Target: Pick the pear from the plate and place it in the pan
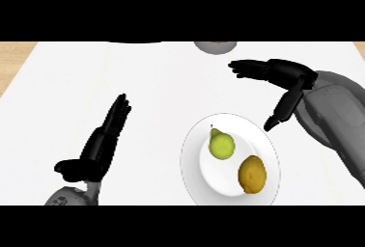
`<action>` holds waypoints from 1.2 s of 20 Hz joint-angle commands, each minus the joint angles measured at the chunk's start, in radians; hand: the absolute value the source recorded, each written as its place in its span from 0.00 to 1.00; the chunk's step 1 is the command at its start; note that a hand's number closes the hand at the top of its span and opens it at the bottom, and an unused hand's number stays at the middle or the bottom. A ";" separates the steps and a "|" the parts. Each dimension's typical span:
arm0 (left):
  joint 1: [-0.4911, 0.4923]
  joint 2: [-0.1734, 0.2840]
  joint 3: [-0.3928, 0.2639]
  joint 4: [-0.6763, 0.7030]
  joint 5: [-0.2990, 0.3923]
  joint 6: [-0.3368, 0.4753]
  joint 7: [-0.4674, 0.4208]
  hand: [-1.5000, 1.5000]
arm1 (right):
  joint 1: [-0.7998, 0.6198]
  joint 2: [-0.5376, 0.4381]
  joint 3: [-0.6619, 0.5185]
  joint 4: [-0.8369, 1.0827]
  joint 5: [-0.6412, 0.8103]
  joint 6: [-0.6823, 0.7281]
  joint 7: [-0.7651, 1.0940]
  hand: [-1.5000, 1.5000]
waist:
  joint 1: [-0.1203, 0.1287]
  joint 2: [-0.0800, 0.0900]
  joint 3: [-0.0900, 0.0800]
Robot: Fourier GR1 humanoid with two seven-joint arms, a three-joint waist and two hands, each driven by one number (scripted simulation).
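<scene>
A round white plate sits on the white counter top in the lower right of the head view, and on it lie two fruits: a small green pear with its dark stem pointing up and away from the robot, and just beside it, nearer the robot and to the right, a brownish-yellow lemon-shaped fruit. The two fruits are close but do not touch. At the far edge of the counter a grey round object is cut off by the view's top, too little of it showing to name. Light wooden surface shows beyond the counter's left side. The right hand hovers beyond the plate's far right rim, fingers spread and pointing left, thumb hanging down toward the rim, holding nothing. The left hand rests to the left of the plate, well apart from it, fingers straight and pointing away from the robot, empty.
</scene>
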 commanded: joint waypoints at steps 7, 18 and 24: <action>-0.029 -0.011 0.033 0.029 -0.010 -0.003 0.015 0.50 | -0.114 0.108 0.241 -0.021 0.299 0.088 -0.035 0.00 | -0.016 -0.004 0.000; 0.078 -0.078 -0.006 -0.052 -0.091 0.027 0.015 0.50 | -0.039 0.210 0.286 0.046 0.558 0.005 -0.118 0.00 | -0.029 -0.008 0.000; 0.021 -0.085 0.062 -0.012 -0.085 -0.028 0.045 0.50 | -0.016 0.204 0.233 0.068 0.637 0.042 -0.141 0.00 | -0.030 -0.007 0.000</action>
